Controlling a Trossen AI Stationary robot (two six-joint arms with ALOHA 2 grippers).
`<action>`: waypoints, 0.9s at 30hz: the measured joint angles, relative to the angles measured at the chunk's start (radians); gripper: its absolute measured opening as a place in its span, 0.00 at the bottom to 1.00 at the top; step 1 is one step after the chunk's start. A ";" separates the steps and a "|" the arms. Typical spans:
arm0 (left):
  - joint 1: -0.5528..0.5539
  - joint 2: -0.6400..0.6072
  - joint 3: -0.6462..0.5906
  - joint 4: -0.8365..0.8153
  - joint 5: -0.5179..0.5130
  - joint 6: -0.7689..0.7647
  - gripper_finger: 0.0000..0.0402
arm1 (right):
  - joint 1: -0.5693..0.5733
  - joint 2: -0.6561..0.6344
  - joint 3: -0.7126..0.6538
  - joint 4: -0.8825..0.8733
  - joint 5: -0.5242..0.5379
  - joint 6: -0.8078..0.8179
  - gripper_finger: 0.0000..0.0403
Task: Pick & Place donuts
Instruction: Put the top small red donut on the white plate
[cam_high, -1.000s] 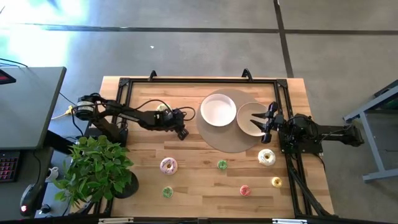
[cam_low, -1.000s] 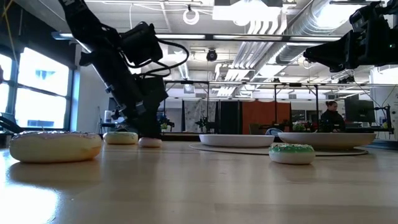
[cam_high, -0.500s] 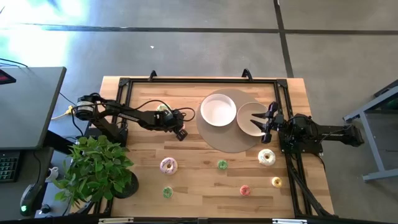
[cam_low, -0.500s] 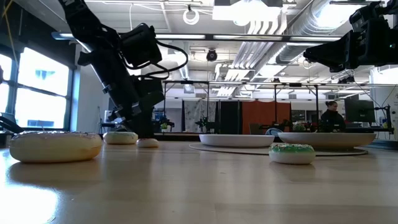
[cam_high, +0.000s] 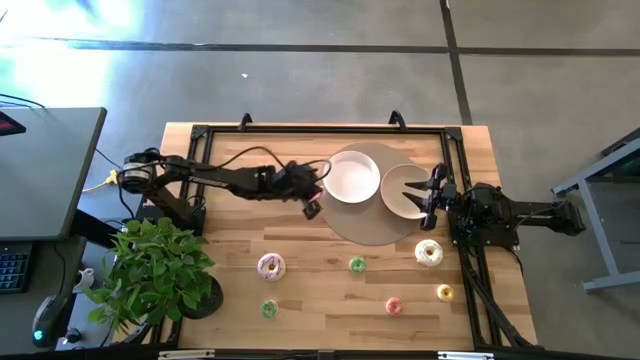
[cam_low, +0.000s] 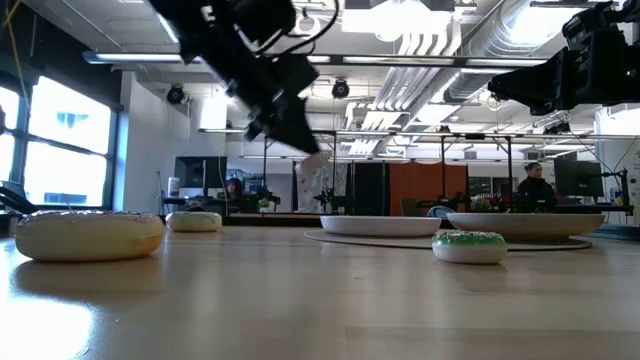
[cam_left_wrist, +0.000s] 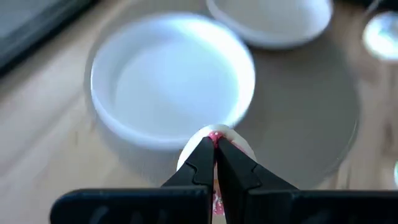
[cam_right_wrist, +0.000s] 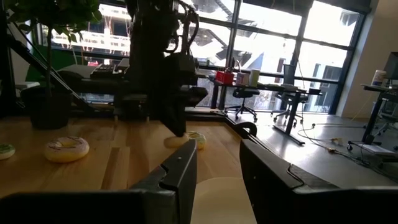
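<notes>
My left gripper hangs just left of the round tan mat, shut on a small pink-iced donut. The low view shows that donut well above the table. Two plates rest on the mat: a deep white one and a second beige one. My right gripper hovers open over the second plate. Several other donuts lie on the wood: pink, green, white, yellow, red, and another green. My left gripper pinches the small donut's ring between its two fingertips, which come from above and slant toward the plates. The donut is lifted clear of the table and hangs at the fingertips.
A potted plant stands at the table's near left corner. A black frame runs along the far and right edges. Another donut lies on the wood on the left side. People and desks show in the room beyond.
My left gripper has risen from the table and swung toward the right edge, toward the plates. The small donut that lay on the wood beneath it is now lifted clear and carried along. My right arm has kept still.
</notes>
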 joint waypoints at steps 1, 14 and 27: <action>0.008 0.007 0.023 -0.001 0.006 0.012 0.00 | 0.000 0.000 0.000 0.000 0.002 0.000 0.29; 0.172 0.298 0.258 -0.005 0.054 0.057 0.00 | 0.000 0.000 0.000 0.000 0.068 -0.002 0.29; 0.222 0.443 0.359 0.000 0.080 0.099 0.09 | 0.000 0.000 0.000 0.000 0.067 -0.003 0.29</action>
